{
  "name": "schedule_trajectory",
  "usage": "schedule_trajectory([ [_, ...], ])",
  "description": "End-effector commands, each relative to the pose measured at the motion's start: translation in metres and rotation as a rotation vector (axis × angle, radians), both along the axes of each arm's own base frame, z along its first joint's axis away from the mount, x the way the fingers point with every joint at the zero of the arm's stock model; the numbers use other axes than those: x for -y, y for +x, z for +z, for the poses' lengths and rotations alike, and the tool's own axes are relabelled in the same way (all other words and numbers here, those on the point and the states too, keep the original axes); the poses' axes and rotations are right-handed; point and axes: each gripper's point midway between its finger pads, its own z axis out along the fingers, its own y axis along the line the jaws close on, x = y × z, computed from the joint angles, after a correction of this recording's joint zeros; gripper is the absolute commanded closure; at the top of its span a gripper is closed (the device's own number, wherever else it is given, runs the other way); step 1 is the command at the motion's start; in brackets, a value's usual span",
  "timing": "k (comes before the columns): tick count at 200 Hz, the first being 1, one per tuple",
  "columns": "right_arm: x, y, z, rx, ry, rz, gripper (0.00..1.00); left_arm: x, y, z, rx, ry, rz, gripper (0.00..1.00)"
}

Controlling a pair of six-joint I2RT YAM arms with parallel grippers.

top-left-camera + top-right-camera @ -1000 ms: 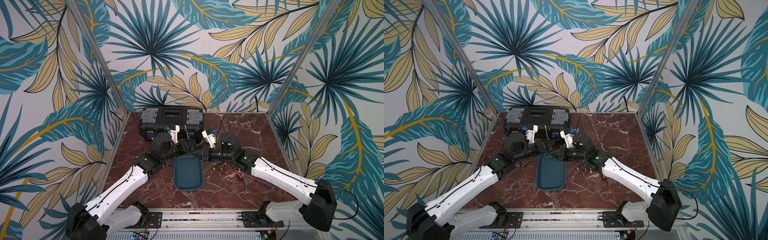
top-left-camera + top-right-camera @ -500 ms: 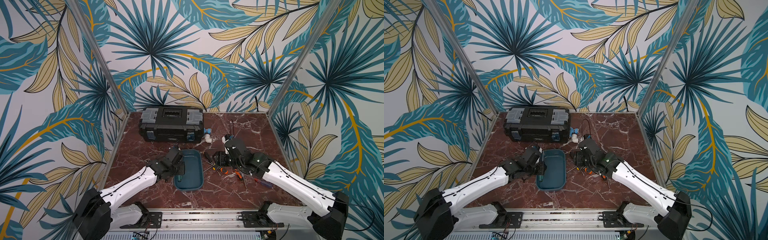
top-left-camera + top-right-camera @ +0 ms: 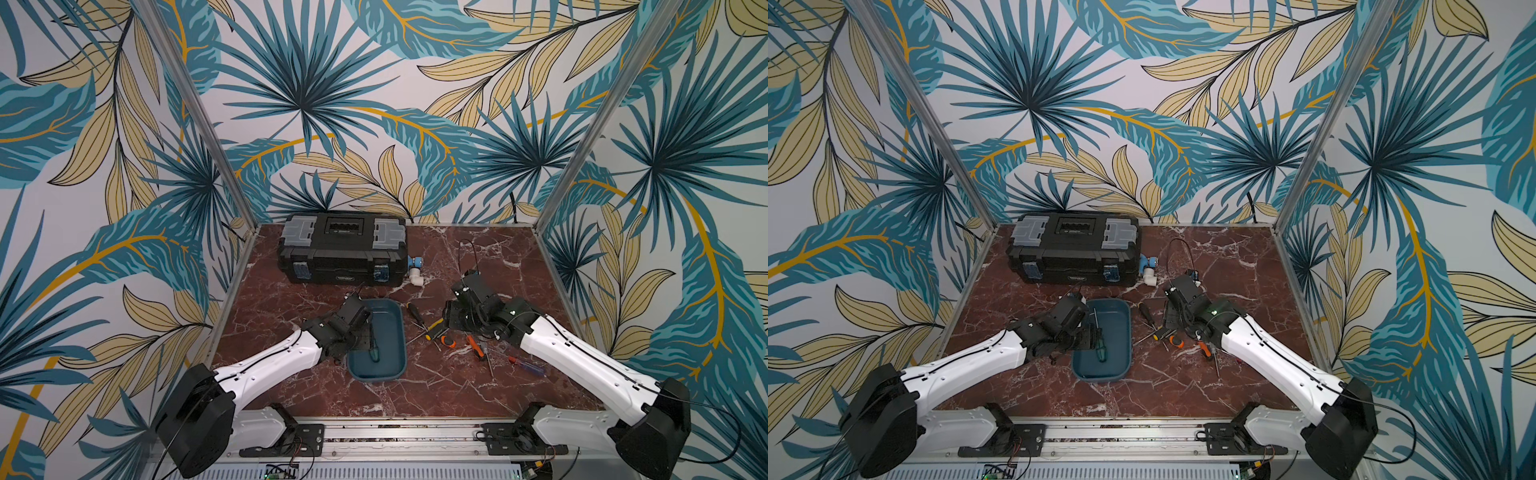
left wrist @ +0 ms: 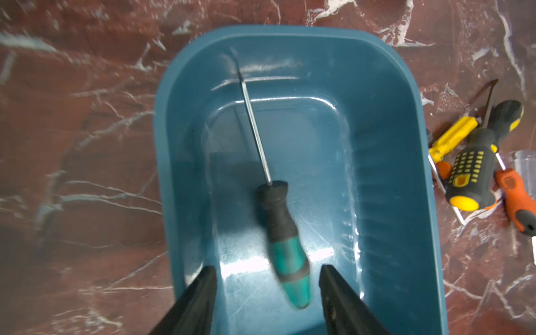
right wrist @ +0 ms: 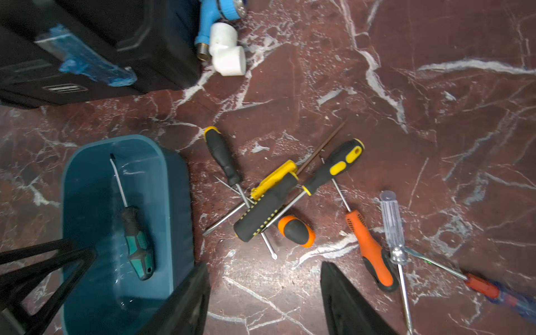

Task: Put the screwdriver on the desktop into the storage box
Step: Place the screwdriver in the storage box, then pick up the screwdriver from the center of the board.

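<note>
Lying flat on the floor of the storage box (image 4: pixel 391 174) is the screwdriver (image 4: pixel 277 214) with the green and black handle. Its shaft points to the box's far end and the handle butt is at the near end. Both top views agree: screwdriver (image 3: pixel 1101 352) inside the teal storage box (image 3: pixel 392 324), which sits in the middle of the table (image 3: pixel 478 386).

The left jaws hang just above the box's near end, spread wide, one finger either side of the handle butt. There is a gap on both sides and they touch nothing. The left arm (image 3: pixel 270 365) reaches in from the front rail.

The right jaws are also wide apart with nothing between them, over bare table just beside the pile of loose screwdrivers (image 5: pixel 269 203). Pile:
- crossed black-and-yellow handles
- a stubby orange-and-black one (image 5: pixel 295 230)
- an orange one (image 5: pixel 372 249)
- a clear-handled one (image 5: pixel 391 220)
- a red-and-blue one (image 5: pixel 487 290), blurred

All lie on the table right of the box, outside it.

The black toolbox (image 3: pixel 343 253) is at the back, with a blue-and-white pipe fitting (image 3: pixel 415 270) at its right end. I can't tell if they touch.
</note>
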Motion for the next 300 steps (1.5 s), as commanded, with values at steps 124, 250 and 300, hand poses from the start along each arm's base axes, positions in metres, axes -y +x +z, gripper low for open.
schedule_trajectory([
  [124,0.021,-0.005,-0.072,-0.238,0.058,-0.002,0.58,-0.003,0.026,0.269,0.762,-0.287,-0.042,0.36],
  [250,-0.076,0.060,-0.112,-0.334,0.012,0.240,0.52,-0.020,0.026,0.213,0.627,-0.277,0.088,0.32],
  [300,-0.076,0.063,-0.135,-0.358,-0.031,0.256,0.58,-0.021,0.027,0.206,0.604,-0.291,0.112,0.32],
])
